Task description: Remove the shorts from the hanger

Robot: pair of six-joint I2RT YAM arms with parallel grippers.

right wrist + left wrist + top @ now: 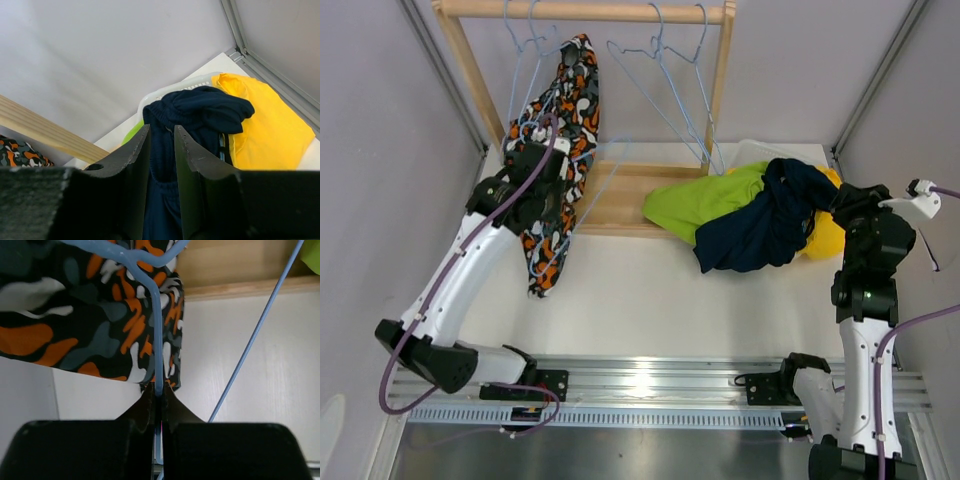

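Observation:
The orange-black-white patterned shorts [565, 110] [75, 315] hang on a light blue wire hanger [158, 330] at the left of the wooden rack [585, 10]. My left gripper [546, 142] [159, 390] is shut on that hanger's wire just below the fabric. At the right lies a pile of navy shorts [760, 225] [195, 107], lime green shorts [705, 200] and yellow shorts [825, 240] [265, 125]. My right gripper [838, 200] [161, 131] hovers above and to the right of the pile, jaws a little apart, with navy fabric showing beyond the gap.
Two empty blue hangers [670, 80] hang at the rack's right side, and one more blue wire [260, 335] slants past my left gripper. A white basket rim [165, 92] shows under the pile. Grey walls close in on both sides.

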